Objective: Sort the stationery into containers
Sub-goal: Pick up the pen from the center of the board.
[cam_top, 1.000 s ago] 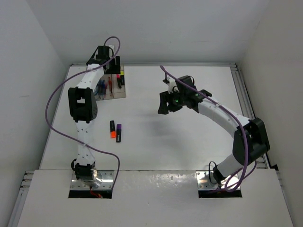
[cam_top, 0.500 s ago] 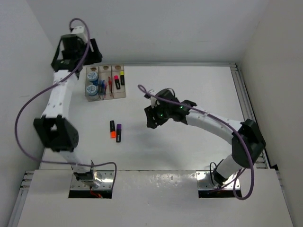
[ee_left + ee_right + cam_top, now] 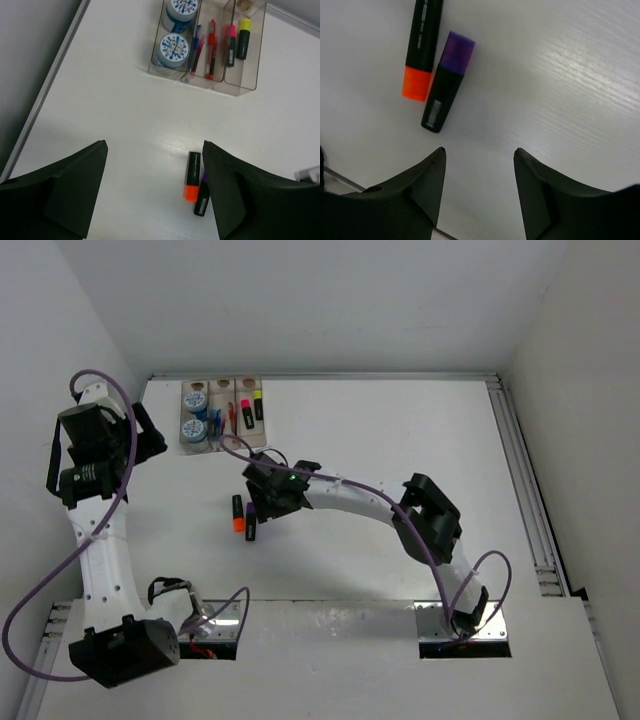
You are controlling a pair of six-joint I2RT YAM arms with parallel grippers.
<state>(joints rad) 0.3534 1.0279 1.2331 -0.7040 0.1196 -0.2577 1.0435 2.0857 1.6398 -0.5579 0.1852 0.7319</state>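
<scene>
Tan and split into three narrow slots, the tray sits at the far left of the white table and is already partly filled. Its left slot holds two round blue-and-white tubs, one at the far end and the other at the near end. In the tray's middle slot a thin blue pen and a thin red pen lie lengthwise side by side. Its right slot holds a pink-capped highlighter and a yellow-capped highlighter, both with their caps toward the far end.

Two more highlighters lie loose on the table, on the near side of the tray and well apart from it. The orange-capped highlighter has its cap pointing away from the tray. Just beside it is the purple-capped highlighter, with its cap pointing toward the tray. I cannot tell whether the two touch.

The right gripper hangs over this loose pair, on the near side of the tray. Its jaws are partly open with nothing between them. The left gripper is raised off the tray's near left side and looks down on the tray and on the loose pair. Its jaws are wide apart and also grip nothing.
</scene>
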